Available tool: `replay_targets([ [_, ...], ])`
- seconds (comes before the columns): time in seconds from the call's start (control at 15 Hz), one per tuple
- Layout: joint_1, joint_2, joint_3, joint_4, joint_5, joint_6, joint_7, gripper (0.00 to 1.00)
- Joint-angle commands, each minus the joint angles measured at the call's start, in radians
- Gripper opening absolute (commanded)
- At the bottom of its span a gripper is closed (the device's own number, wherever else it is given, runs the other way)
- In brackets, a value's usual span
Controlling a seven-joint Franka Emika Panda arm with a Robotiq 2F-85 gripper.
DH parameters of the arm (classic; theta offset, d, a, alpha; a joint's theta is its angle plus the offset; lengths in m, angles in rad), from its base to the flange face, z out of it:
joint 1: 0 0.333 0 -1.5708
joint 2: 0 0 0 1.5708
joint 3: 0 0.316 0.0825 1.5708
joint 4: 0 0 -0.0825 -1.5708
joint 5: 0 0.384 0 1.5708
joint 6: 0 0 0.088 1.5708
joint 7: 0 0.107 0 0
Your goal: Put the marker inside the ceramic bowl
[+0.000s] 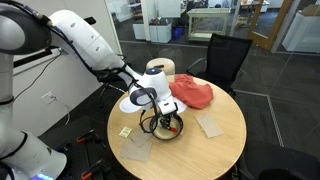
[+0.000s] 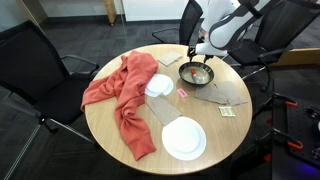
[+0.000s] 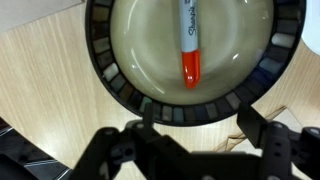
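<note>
The marker (image 3: 189,40), white body with a red cap, lies flat inside the ceramic bowl (image 3: 104,68), which has a dark tiled rim and a pale cream inside. In both exterior views the bowl (image 1: 152,128) (image 2: 186,71) sits on the round wooden table, and a red speck of the marker (image 2: 200,76) shows inside it. My gripper (image 3: 200,130) (image 1: 160,112) (image 2: 197,58) hovers just above the bowl, open and empty, with its fingers over the near rim.
A red cloth (image 2: 122,95) (image 1: 192,93) is draped over the table. A flat white plate (image 2: 184,138) and a small white dish (image 2: 159,85) lie nearby, with a small pink object (image 2: 183,94). Brown sheets (image 1: 210,125) (image 1: 137,148) lie on the table. Black chairs (image 2: 35,60) surround it.
</note>
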State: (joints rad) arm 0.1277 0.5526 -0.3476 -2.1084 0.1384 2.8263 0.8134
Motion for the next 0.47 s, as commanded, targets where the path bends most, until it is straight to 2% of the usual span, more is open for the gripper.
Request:
replay_targets([
  [0.0, 0.013, -0.018, -0.010, -0.016, -0.024, -0.009, 0.036, 1.00],
  [0.4, -0.014, 0.000, 0.012, 0.002, -0.015, -0.002, 0.007, 1.00],
])
